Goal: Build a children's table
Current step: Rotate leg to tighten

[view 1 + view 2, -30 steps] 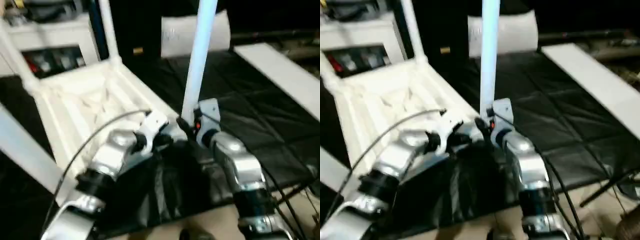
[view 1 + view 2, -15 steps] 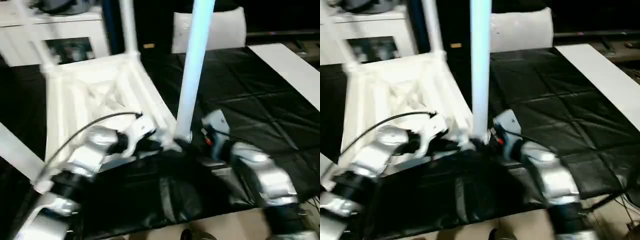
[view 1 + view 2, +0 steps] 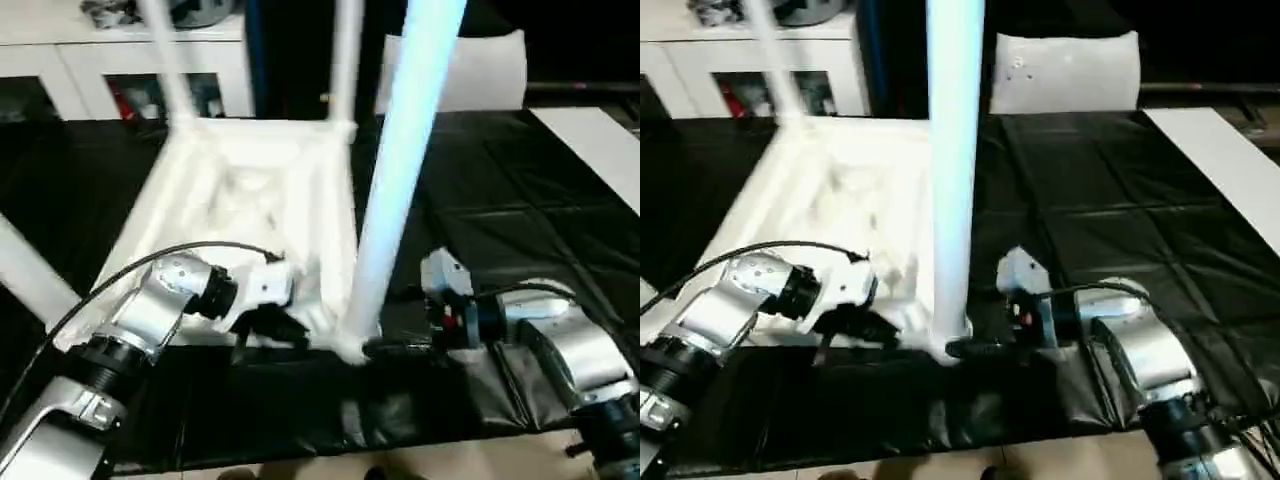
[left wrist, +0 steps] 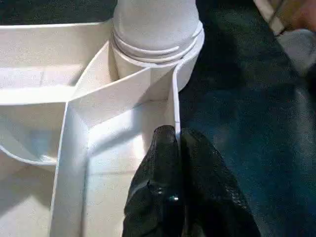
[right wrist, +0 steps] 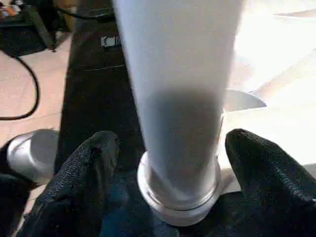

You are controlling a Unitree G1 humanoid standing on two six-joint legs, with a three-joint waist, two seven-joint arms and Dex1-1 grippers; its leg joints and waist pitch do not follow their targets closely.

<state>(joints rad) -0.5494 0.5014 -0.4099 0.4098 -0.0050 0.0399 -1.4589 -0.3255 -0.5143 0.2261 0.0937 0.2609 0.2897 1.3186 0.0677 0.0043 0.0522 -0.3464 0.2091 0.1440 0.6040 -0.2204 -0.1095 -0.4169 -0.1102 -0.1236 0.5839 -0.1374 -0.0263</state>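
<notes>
The children's table lies upside down, its ribbed white top [image 3: 250, 200] on the black cover. A long white leg [image 3: 400, 170] stands upright in the near corner socket [image 4: 155, 47]. Two more legs [image 3: 165, 55] [image 3: 345, 60] rise at the far corners, and another [image 3: 25, 270] slants at the left. My left gripper [image 4: 174, 136] is shut on the thin rim wall just beside that socket. My right gripper [image 5: 174, 139] is open at the foot of the near leg. One black finger [image 5: 84, 173] stands on each side of the leg, with a gap to it.
The black-covered work surface [image 3: 520, 220] stretches to the right and ends close in front of me. A white cabinet [image 3: 100, 70] stands behind, a white cushion [image 3: 480, 70] at the back, and a white board [image 3: 595, 140] at the far right. A black cable [image 3: 150, 265] arcs over my left forearm.
The whole picture has shifted and tilted. My right forearm now lies lower and further right, reaching the leg's foot from the side. My left gripper keeps its hold on the rim.
</notes>
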